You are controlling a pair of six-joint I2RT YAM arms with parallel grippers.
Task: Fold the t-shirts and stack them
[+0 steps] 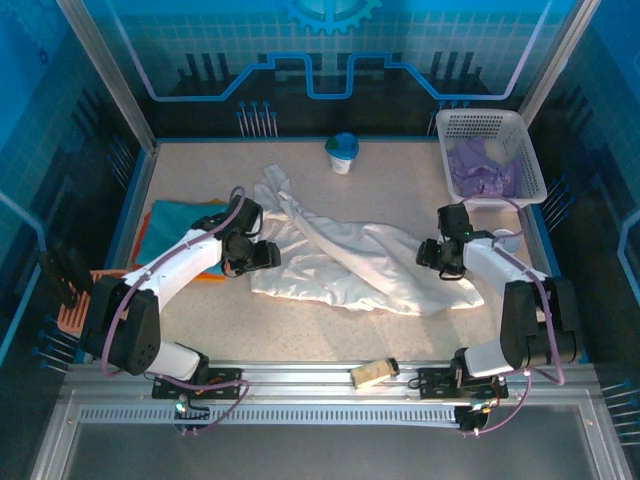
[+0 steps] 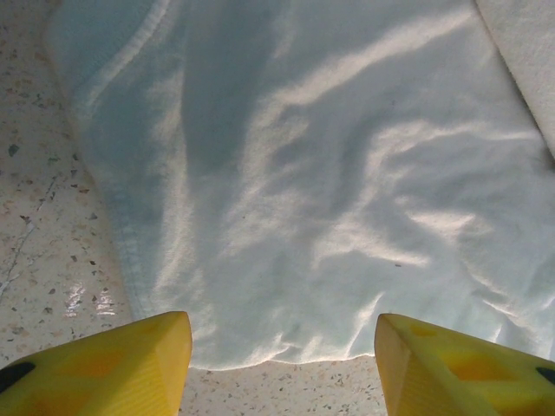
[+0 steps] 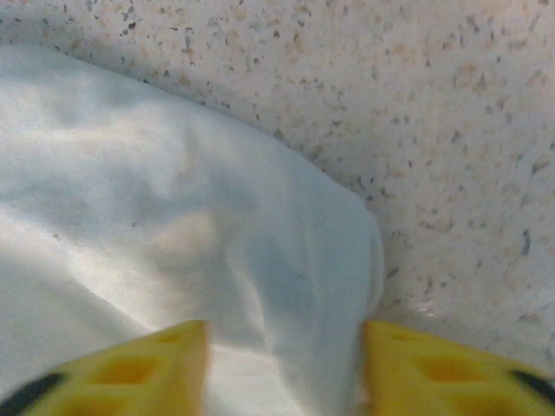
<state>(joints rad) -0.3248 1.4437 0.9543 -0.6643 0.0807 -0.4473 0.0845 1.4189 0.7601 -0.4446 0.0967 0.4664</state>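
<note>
A speckled, pale stone-patterned bench (image 1: 400,185) carries everything. At its far right corner stands a white plastic lattice basket (image 1: 480,118), upright, its open top facing up. Near the middle of the far edge stands a small white cup (image 1: 342,154) with a blue top. At the left edge, toward the near corner, lies a salmon-pink ribbed tray (image 1: 75,310), partly hidden.

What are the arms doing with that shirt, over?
Left gripper open at white t-shirt edge. Right gripper open at its other edge. Shirt unfolded. Nothing blocking.
</note>
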